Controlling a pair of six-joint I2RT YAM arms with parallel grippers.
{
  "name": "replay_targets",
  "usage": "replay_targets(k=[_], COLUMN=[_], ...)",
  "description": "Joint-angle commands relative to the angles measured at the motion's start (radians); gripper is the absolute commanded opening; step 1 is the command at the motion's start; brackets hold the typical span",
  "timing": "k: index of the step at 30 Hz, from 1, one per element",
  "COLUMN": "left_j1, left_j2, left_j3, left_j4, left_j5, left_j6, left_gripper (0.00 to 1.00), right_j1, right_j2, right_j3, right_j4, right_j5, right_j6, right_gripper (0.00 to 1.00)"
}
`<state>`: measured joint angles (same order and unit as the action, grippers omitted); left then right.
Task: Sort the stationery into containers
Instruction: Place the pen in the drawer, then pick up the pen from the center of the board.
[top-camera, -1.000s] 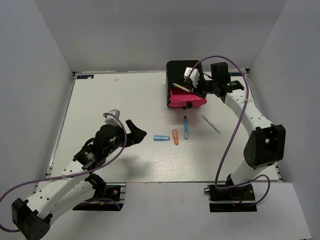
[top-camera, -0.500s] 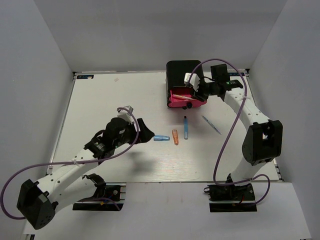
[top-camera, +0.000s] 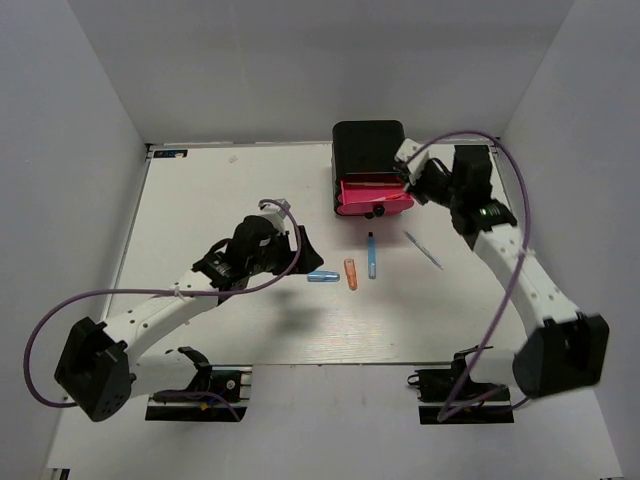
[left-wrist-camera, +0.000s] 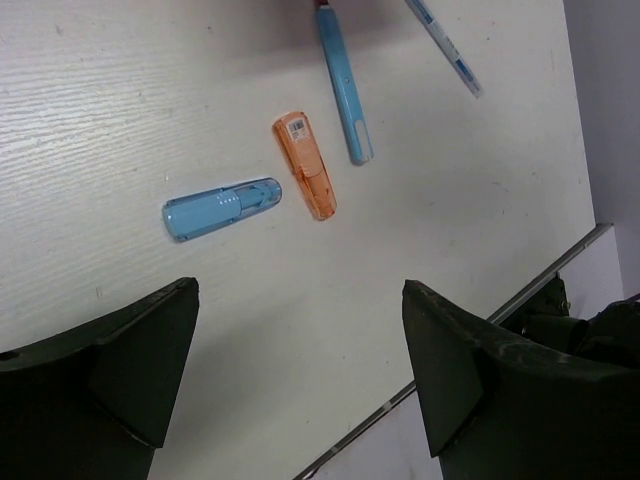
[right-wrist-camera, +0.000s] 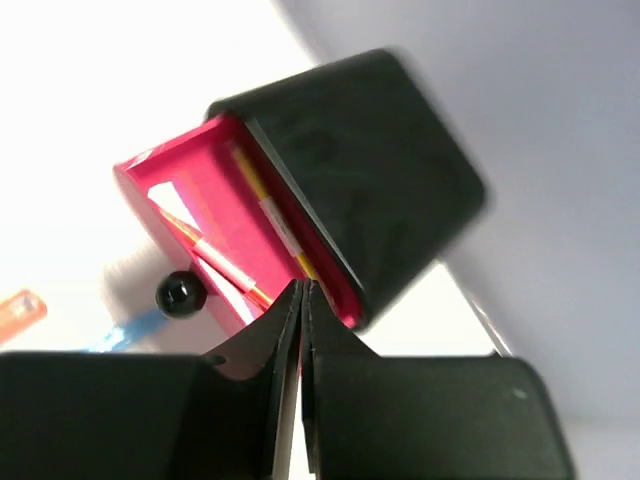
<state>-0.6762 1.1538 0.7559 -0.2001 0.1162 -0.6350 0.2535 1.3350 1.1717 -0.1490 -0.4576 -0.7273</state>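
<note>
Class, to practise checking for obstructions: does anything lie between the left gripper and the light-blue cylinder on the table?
Nothing visible does. The left gripper, open, hangs over bare table, with the light-blue cylinder just beyond its fingertips. The orange cylinder lies close beside it, not in between.

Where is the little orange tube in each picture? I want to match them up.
Top external: the orange tube lies near the middle, below the pink drawer.
Left wrist: upper middle, tilted.
Right wrist: only its blurry end shows, at the left edge.
Shared landmark: the blue pen beside it, probably the blue blur in the right wrist view.
</note>
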Motion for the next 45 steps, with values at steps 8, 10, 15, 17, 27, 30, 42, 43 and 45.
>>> replay_targets(k=[8,10,15,17,27,30,42,43,45], left_j1=[-0.003,-0.003,-0.003,-0.003,-0.003,-0.003,-0.003,-0.003,-0.003], left_j2=[0.11,0.119,0.138,0.138,0.081,0.072,0.05,0.05,0.05], left_j3=[0.091,0.082,0.082,0.082,0.06,0.051,0.051,0.051,0.051], left_j4=[0.057,0.071,0.082,0.082,0.062,0.062,0.053,0.053,0.053], left_j5=[0.068,0.092,0.115,0.115,0.079,0.079,0.06,0.051,0.051], left_j6=[0.038,0.038,0.038,0.038,0.047,0.038,0.038,0.038,0.038], left_gripper=[0.74,0.62,0.49,0.52,0.76,0.76,0.76,0.76,0.76], right_j1=[-0.042,-0.065,-0.141,-0.141,-0.227,-0.241,-0.24,-0.243,-0.24], right_j2=[-0.247,-0.296,-0.323,-0.323,-0.131,-0.015,0.245,0.263,0.282], right_j3=[-0.265,-0.326,-0.369,-0.409,-0.397,-0.356,-0.213,-0.21,-0.207], right_j4=[0.105,0.068,-0.035,-0.061,-0.19,-0.204,-0.162,-0.159,-0.15], right_j5=[0.352,0.323,0.249,0.223,0.088,0.083,0.152,0.155,0.169], right_j6=[0.367,0.336,0.309,0.266,0.213,0.224,0.224,0.223,0.221], right_gripper=[0.07,0.21,0.32,0.36,0.52,0.52,0.5,0.5,0.5])
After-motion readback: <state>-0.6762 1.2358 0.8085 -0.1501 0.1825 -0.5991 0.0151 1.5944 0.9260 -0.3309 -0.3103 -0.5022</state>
